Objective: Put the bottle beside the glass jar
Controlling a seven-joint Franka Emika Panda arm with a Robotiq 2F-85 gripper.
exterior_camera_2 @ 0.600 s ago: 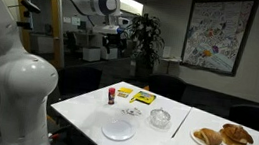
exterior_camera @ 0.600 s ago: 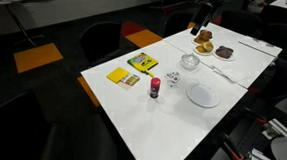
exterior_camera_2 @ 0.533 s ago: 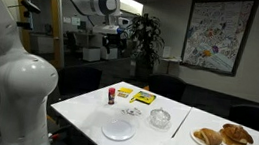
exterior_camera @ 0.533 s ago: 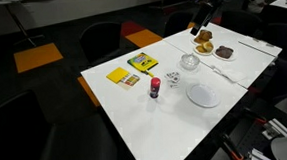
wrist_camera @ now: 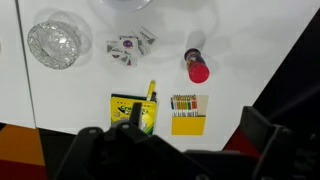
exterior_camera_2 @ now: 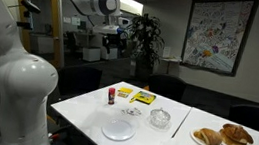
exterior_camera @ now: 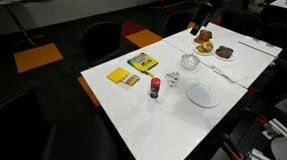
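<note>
The bottle (exterior_camera: 155, 86) is small and upright, dark with a bright red top, and stands on the white table (exterior_camera: 146, 120). It also shows in an exterior view (exterior_camera_2: 111, 94) and in the wrist view (wrist_camera: 197, 68). The glass jar (exterior_camera: 189, 61) stands apart from it, toward the food plates, and shows in an exterior view (exterior_camera_2: 160, 117) and in the wrist view (wrist_camera: 53, 43). My gripper (wrist_camera: 175, 150) is open and empty. It hangs high above the table's far side (exterior_camera: 202, 16), well away from the bottle.
A white plate (exterior_camera: 204, 94) sits near the bottle. Two crayon boxes (wrist_camera: 133, 112) (wrist_camera: 185, 113) lie by the table edge. Wrappers (wrist_camera: 130, 46) lie between jar and bottle. Plates of pastries (exterior_camera_2: 224, 135) stand at one end.
</note>
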